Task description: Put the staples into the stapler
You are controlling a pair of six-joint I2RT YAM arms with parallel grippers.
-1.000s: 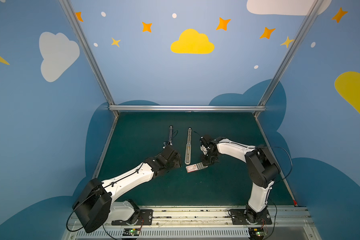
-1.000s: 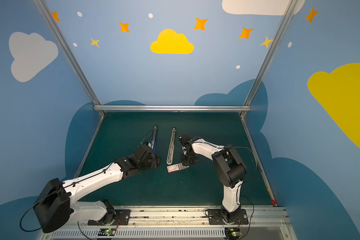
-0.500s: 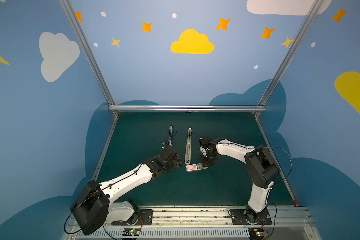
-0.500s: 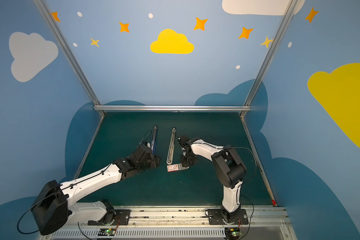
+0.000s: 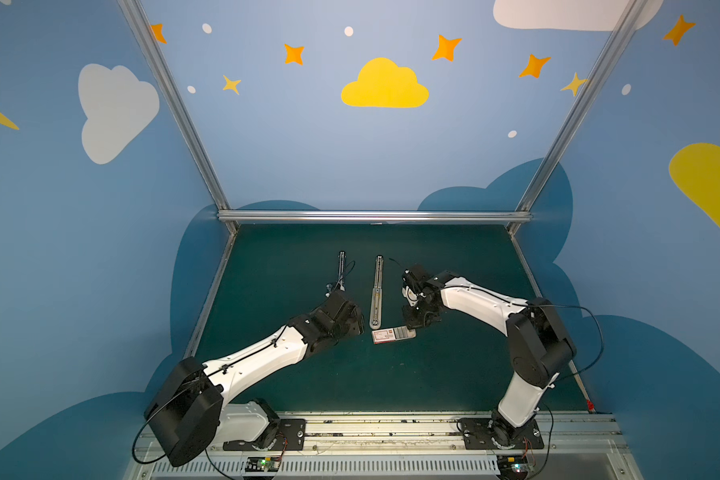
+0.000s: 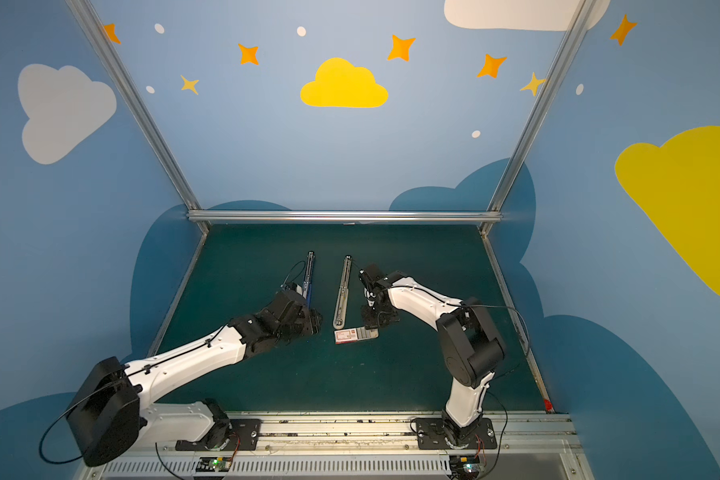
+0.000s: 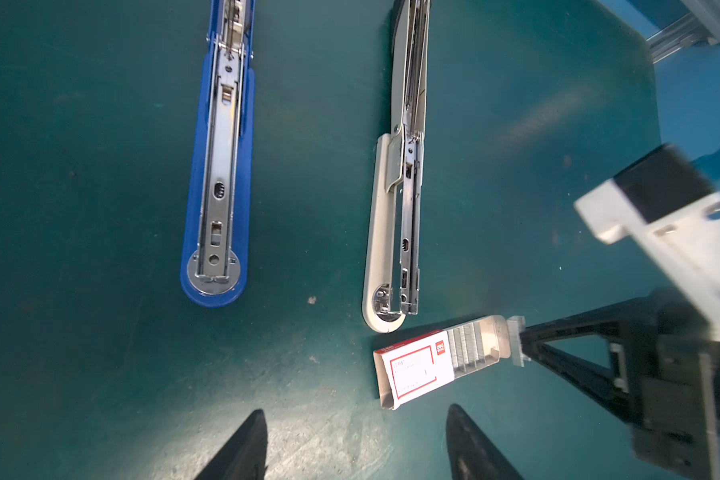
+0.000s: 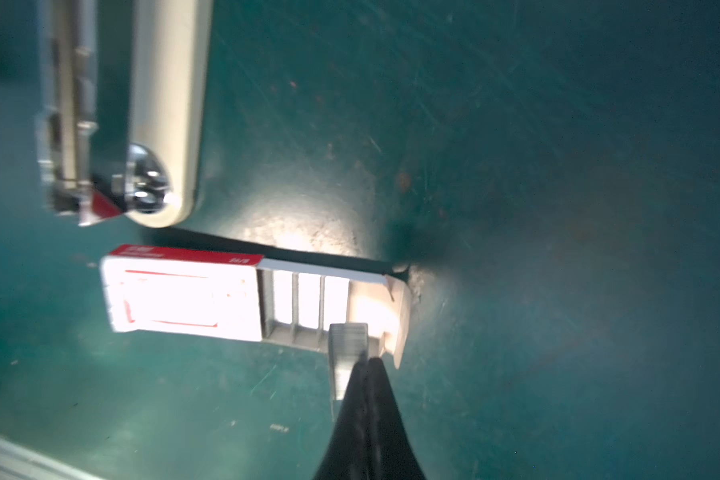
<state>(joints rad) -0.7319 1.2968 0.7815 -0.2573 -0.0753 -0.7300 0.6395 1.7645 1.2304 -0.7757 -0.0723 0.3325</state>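
Right wrist view: your right tool (image 8: 366, 362), pinched closed, grips a staple strip (image 8: 347, 338) likely meant for the beige stapler (image 8: 167, 104); left wrist view: left tool (image 7: 356, 409) spread apart, empty.

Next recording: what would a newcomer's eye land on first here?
The right gripper, pinched shut on a strip of staples at the pulled-out tray end of the red-and-white staple box. Beside it a blue stapler and a beige stapler lie opened flat, side by side, the box just off the beige one's rounded end.
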